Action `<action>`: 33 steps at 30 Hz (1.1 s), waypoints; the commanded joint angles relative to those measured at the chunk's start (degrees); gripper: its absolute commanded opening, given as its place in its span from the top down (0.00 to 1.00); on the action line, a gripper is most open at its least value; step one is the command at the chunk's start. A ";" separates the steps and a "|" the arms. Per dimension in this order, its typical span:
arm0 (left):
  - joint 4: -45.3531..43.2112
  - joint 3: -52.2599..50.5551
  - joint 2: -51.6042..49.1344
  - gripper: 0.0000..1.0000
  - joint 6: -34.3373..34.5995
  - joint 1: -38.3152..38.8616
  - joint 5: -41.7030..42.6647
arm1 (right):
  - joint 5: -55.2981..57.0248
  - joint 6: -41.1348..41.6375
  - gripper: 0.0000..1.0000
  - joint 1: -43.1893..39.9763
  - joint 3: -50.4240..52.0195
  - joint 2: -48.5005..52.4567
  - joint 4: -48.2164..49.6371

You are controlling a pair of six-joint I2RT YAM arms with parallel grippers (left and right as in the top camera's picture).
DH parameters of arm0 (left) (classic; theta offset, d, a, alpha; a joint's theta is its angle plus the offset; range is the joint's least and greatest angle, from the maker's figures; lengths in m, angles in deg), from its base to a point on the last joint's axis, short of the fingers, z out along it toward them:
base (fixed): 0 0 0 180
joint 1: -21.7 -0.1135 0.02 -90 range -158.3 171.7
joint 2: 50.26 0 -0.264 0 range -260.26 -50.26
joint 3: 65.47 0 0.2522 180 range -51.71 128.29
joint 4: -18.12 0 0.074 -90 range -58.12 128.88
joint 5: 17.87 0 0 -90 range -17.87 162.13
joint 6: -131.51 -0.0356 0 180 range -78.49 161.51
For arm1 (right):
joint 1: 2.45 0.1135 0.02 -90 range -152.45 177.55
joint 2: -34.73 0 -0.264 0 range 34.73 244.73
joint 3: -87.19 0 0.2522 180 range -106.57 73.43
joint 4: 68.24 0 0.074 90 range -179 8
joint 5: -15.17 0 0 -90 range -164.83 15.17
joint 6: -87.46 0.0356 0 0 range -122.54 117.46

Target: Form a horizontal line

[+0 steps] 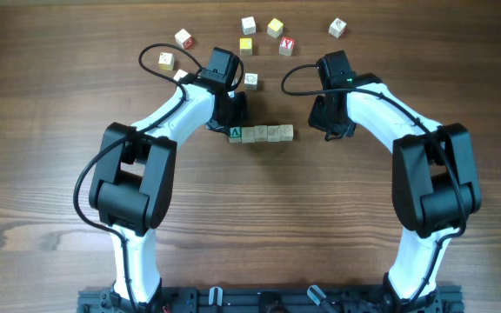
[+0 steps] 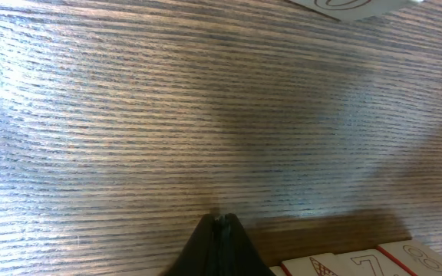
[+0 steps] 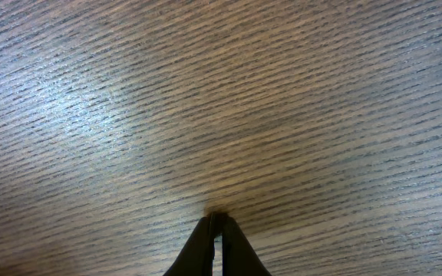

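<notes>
Directions are given on the overhead view, with 12 o'clock at the far edge of the table [image 1: 59,174].

1. Line. The line [image 1: 263,133] lay near the table centre. It consisted of a green cube and four pale cubes set edge to edge and ran from 9 o'clock to 3 o'clock. The green cube [image 1: 235,133], which carried a white mark, formed the 9 o'clock end.

2. Left gripper. The left gripper [image 1: 234,120] stood at 12 o'clock of the green cube, just beside it. Whether it touched the cube could not be told. Its jaws were fully closed and held nothing. In the left wrist view the fingertips [image 2: 221,226] met over bare wood, and part of the line showed at 4 o'clock of them.

3. Right gripper. The right gripper [image 1: 333,130] stood at 3 o'clock of the line, apart from it. Its jaws were closed with nothing between them. The right wrist view showed only wood grain around the tips.

4. Loose cubes. The loose cubes [image 1: 275,28] were scattered at 12 o'clock of the line, beyond both grippers. One lay nearer, between the two wrists.
</notes>
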 commanded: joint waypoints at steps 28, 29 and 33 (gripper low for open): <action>-0.28 0.26 -0.74 0.96 1.64 1.64 -1.22 | 3.41 0.85 0.92 -0.66 3.02 4.44 -1.33; -0.33 0.26 -0.74 0.96 1.64 1.64 -1.60 | 3.41 0.85 0.92 -0.66 3.02 4.44 -1.33; -0.48 0.26 -0.74 0.96 1.64 1.64 -2.32 | 3.41 0.85 0.92 -0.66 3.02 4.44 -1.33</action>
